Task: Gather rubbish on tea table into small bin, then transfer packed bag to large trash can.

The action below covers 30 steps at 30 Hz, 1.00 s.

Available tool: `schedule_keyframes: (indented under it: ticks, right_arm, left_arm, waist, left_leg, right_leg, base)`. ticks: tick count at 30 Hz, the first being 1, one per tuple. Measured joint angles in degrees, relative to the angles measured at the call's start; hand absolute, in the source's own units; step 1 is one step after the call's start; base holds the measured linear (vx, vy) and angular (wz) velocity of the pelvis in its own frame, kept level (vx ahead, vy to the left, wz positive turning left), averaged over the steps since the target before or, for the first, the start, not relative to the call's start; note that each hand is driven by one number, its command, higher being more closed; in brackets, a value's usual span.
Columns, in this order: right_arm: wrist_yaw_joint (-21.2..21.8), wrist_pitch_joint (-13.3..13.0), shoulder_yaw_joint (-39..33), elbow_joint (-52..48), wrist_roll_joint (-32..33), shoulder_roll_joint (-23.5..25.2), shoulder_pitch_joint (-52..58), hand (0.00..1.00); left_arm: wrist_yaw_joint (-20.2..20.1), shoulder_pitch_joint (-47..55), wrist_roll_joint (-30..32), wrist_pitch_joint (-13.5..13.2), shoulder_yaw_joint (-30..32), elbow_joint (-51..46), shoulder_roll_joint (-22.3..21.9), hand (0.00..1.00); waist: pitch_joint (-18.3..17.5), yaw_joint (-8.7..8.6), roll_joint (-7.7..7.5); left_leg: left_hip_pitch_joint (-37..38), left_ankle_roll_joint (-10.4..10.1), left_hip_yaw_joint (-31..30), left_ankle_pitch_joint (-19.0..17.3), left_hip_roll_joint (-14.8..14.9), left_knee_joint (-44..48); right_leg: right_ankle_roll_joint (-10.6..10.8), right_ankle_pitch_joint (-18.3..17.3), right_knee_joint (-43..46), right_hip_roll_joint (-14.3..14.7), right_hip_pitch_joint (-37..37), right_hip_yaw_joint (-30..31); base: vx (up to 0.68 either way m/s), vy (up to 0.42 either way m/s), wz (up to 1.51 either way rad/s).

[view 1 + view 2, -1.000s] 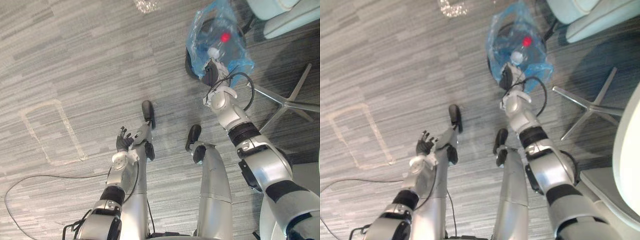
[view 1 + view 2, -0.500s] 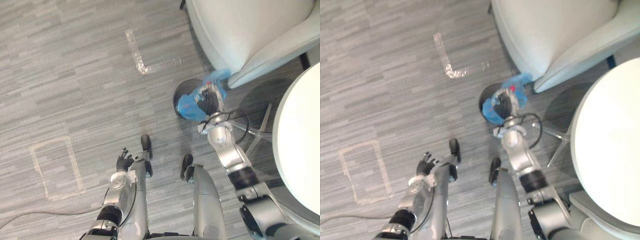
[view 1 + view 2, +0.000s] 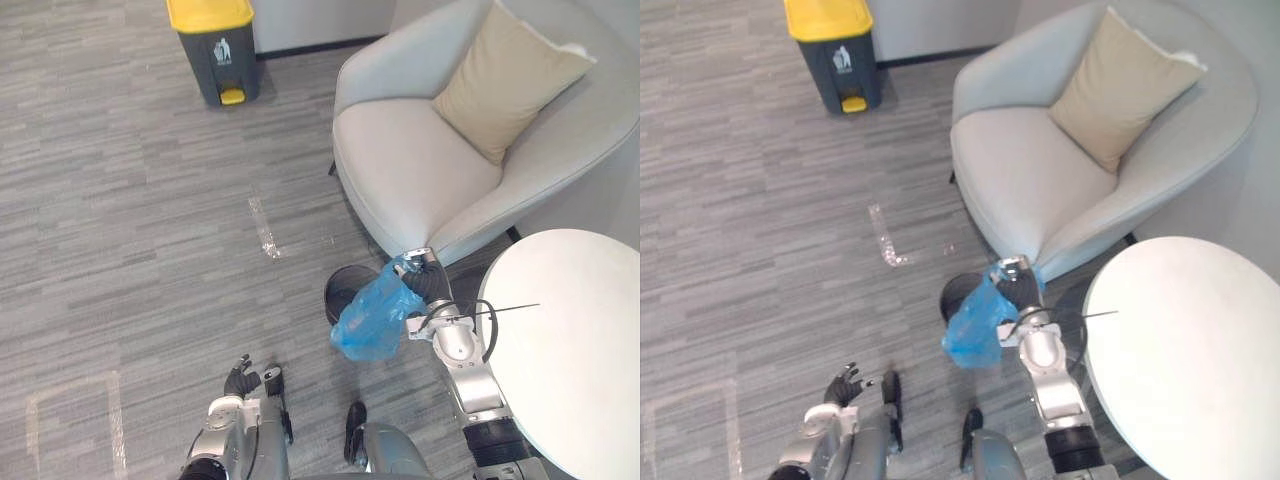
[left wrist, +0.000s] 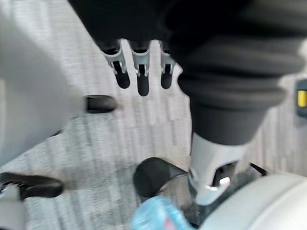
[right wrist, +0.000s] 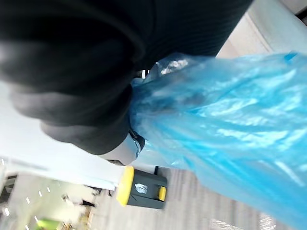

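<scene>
A blue plastic bag (image 3: pixel 372 318) hangs packed and bunched at its top, clear of the floor. My right hand (image 3: pixel 425 283) is shut on its neck, and the right wrist view has the blue bag (image 5: pixel 230 129) stretching away from the hand. The small black bin (image 3: pixel 346 290) stands on the floor just behind and left of the bag, with no liner in it. Far off at the back stands the large grey trash can (image 3: pixel 212 45) with a yellow lid. My left hand (image 3: pixel 240 378) hangs low at the left, fingers (image 4: pixel 139 79) straight, holding nothing.
A pale armchair (image 3: pixel 420 165) with a beige cushion (image 3: pixel 505 85) stands right behind the small bin. The round white tea table (image 3: pixel 570 340) is at the right, beside my right arm. Grey floor with tape marks (image 3: pixel 265 228) stretches toward the trash can.
The camera has swung up from the floor to the room. My right hand has lifted the blue bag out of the small bin; it now hangs beside it. The left hand has also moved up.
</scene>
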Motion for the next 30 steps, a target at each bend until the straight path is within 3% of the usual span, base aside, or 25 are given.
schedule_keyframes:
  ticks: [3,5,6,8,12,16,19,30]
  right_arm:
    - [2.7,-0.7,0.0,-0.1,2.8,-2.0,1.1,1.00]
    - [5.2,-0.8,0.0,-0.2,5.0,-3.6,1.5,1.00]
    - [5.7,-0.8,0.1,-0.4,5.1,-3.8,1.6,1.00]
    - [6.3,-0.7,-0.2,-0.6,6.7,-3.8,3.3,1.00]
    - [8.5,-0.8,0.3,-0.6,8.9,-4.6,3.8,1.00]
    - [9.4,-1.1,0.9,-0.7,10.4,-4.6,3.8,1.00]
    - [9.6,-1.2,2.1,-0.7,12.4,-4.5,3.8,1.00]
    - [9.5,-1.1,10.2,-0.7,18.5,-2.9,0.6,1.00]
  left_arm:
    - [0.0,0.1,0.9,0.0,-0.1,-5.9,1.0,0.00]
    - [0.0,0.9,0.9,1.6,-1.3,-21.2,3.4,0.00]
    - [0.0,1.6,1.0,1.1,-1.8,-26.1,3.9,0.00]
    - [-1.4,5.5,0.8,-2.8,-3.4,-38.3,5.2,0.00]
    - [-2.6,9.2,3.8,-3.1,-8.9,-38.0,2.1,0.00]
    - [-2.6,9.1,5.6,-2.8,-12.1,-40.9,1.8,0.00]
    - [-2.4,7.5,7.0,-4.1,-12.8,-44.5,2.2,0.00]
    - [-0.7,1.6,15.7,-4.0,-23.6,-41.4,3.3,0.00]
  waist:
    - [-2.1,-0.15,0.67]
    - [-3.0,-0.09,1.35]
    - [-3.1,-0.12,1.48]
    - [-3.2,-0.13,1.64]
    - [-4.7,-0.15,3.22]
    - [-4.8,-0.22,3.17]
    - [-5.0,-0.34,3.33]
    - [-6.6,-0.69,3.33]
  left_leg:
    - [3.9,0.0,0.1,1.2,-0.7,-4.4]
    - [6.2,0.1,0.0,2.8,-1.3,-8.5]
    - [6.3,0.3,-0.1,3.3,-1.4,-9.0]
    - [8.2,0.3,-0.1,3.5,-1.8,-9.4]
    - [9.5,0.3,-0.4,2.9,-2.2,-9.5]
    - [10.5,0.3,-0.2,2.9,-2.0,-9.5]
    - [10.9,0.3,0.1,2.9,-2.0,-9.5]
    - [12.1,-0.4,1.8,2.5,-0.9,-9.9]
  right_leg:
    - [0.4,1.2,-3.4,-0.2,3.3,0.5]
    - [0.4,1.5,-4.2,-0.1,3.8,0.5]
    - [0.5,1.6,-4.2,-0.1,3.9,0.3]
    - [0.8,1.9,-5.0,-0.4,5.9,0.7]
    - [1.1,2.1,-5.9,-0.7,7.1,1.2]
    - [0.9,2.1,-5.9,-0.5,7.8,1.6]
    - [0.6,2.3,-6.0,-0.5,7.9,2.0]
    - [0.8,4.5,-8.3,0.2,9.0,4.6]
  base:
    - [0.06,0.030,-0.09]
    - [-0.01,0.032,-0.01]
    - [-0.01,0.027,0.07]
    - [0.04,0.019,-0.04]
    - [0.01,0.012,-0.05]
    - [-0.03,0.004,-0.06]
    - [-0.02,0.013,-0.10]
    - [0.01,-0.001,-0.11]
